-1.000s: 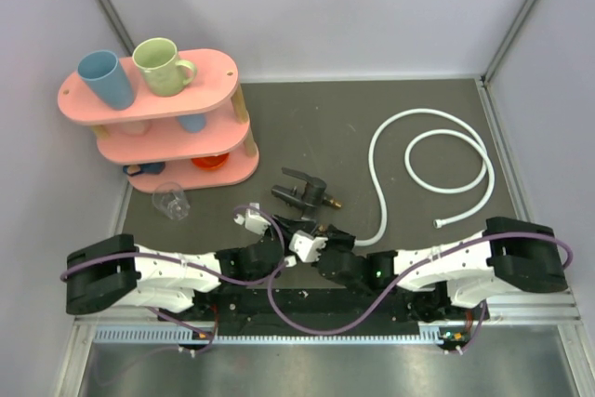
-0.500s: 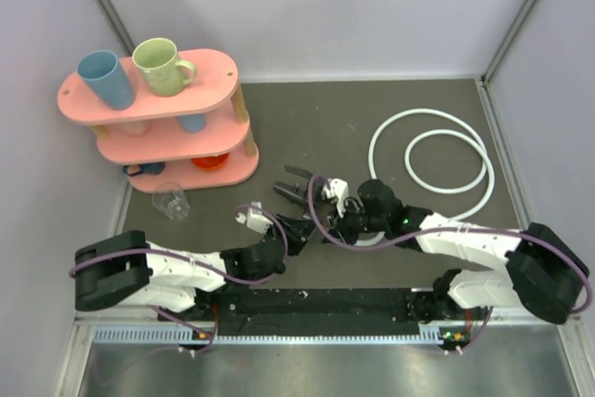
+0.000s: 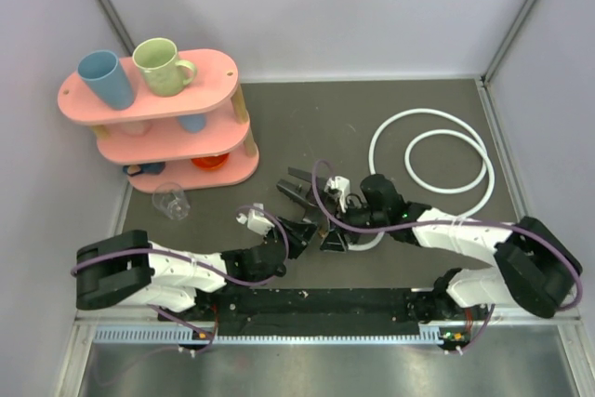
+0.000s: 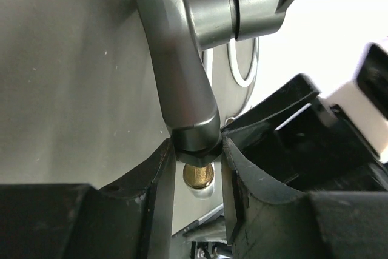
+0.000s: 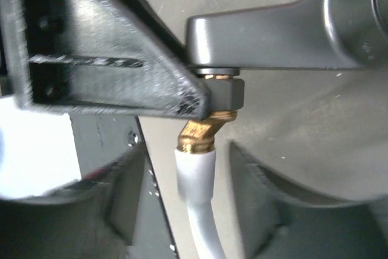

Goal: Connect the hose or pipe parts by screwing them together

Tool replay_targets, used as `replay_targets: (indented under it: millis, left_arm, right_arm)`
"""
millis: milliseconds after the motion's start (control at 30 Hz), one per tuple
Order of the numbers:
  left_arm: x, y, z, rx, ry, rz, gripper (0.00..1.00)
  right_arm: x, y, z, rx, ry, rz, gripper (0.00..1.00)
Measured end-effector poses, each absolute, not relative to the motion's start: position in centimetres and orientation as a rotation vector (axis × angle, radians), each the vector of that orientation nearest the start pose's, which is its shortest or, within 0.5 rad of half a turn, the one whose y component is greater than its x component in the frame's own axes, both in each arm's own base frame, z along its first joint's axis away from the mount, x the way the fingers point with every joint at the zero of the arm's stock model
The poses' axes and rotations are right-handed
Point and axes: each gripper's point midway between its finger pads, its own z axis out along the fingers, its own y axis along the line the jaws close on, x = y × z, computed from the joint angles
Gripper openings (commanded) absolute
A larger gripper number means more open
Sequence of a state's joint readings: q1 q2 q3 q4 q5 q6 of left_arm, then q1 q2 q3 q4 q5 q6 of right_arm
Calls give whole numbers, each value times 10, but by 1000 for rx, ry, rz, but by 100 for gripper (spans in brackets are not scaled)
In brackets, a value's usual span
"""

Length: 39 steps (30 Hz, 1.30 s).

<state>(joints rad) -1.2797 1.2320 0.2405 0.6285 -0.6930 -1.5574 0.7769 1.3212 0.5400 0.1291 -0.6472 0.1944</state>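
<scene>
The black tap fitting (image 3: 299, 185) sits at the table's middle. My left gripper (image 4: 195, 150) is shut on one of its grey legs (image 4: 182, 77), just above that leg's brass threaded end (image 4: 198, 175). The white hose (image 3: 432, 116) loops at the right, and its end sleeve (image 5: 195, 171) meets that same brass end. My right gripper (image 5: 194, 204) is open, with a finger on each side of the hose end and not touching it. From above, the left gripper (image 3: 296, 228) and right gripper (image 3: 332, 239) lie side by side at the tap.
A pink tiered shelf (image 3: 218, 72) stands at the back left with a blue cup (image 3: 104, 78) and a green mug (image 3: 160, 65) on top. A clear glass (image 3: 172, 200) lies in front of it. Purple cables (image 3: 316, 197) arch over the tap.
A second ago both arms and the hose end were already at the tap. Now they are still there, and the right jaws have just opened off the hose end.
</scene>
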Motion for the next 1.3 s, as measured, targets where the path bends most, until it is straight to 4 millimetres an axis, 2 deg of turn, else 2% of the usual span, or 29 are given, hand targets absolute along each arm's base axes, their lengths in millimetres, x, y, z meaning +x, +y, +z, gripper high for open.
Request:
replay_targets:
  millis: [33,100,300,400,467,500,533,600,700,867,933,967,1067,1167,1300]
  left_arm:
    - [173,-299,105,-767,1914,-1248,0]
    - [173,-299,105,-766,1915,-1246,0]
    - [173,-298,105,-765,1919,-1241,0]
    - [172,-298,106,-765,1923,-1237,0]
    - [172,-297,106,-767,1925,-1236,0]
    - [172,-297,106,-769,1928,-1238,0]
    - [172,-297,106,-771,1929,-1239,0]
    - [171,-297,106,-772,1933,-1240,0]
    - [170,-297,107,-775,1937,-1247,0]
    - [169,-298,108,-787,1944,-1260,0]
    - [168,-297,108,-792,1945,-1262,0]
    - [168,-297,108,-793,1947,-1262,0]
    - [169,-297,109,-812,1940,-1274,0]
    - [172,-296,114,-835,1915,-1283,0]
    - [175,-296,114,-841,1901,-1282,0]
  right_arm:
    - [145,298,85,-1035,2104,1215,83]
    - [147,295,93,-1025,2081,1190,83]
    - [146,289,110,-1054,2036,1008,78]
    - [143,288,111,-1101,2028,840,74]
    - [141,288,111,-1134,2014,741,70]
    - [140,288,111,-1150,1999,682,63]
    - [137,289,111,-1171,1979,632,61]
    - [133,290,111,-1209,1934,523,58]
    - [134,289,108,-1233,1885,352,58]
    - [150,277,90,-1237,1868,78,57]
    - [153,273,85,-1244,1859,4,49]
    - [155,272,84,-1247,1851,-24,38]
    - [156,274,85,-1255,1822,-48,16]
    - [156,279,89,-1255,1787,-49,0]
    - [159,278,89,-1246,1777,9,0]
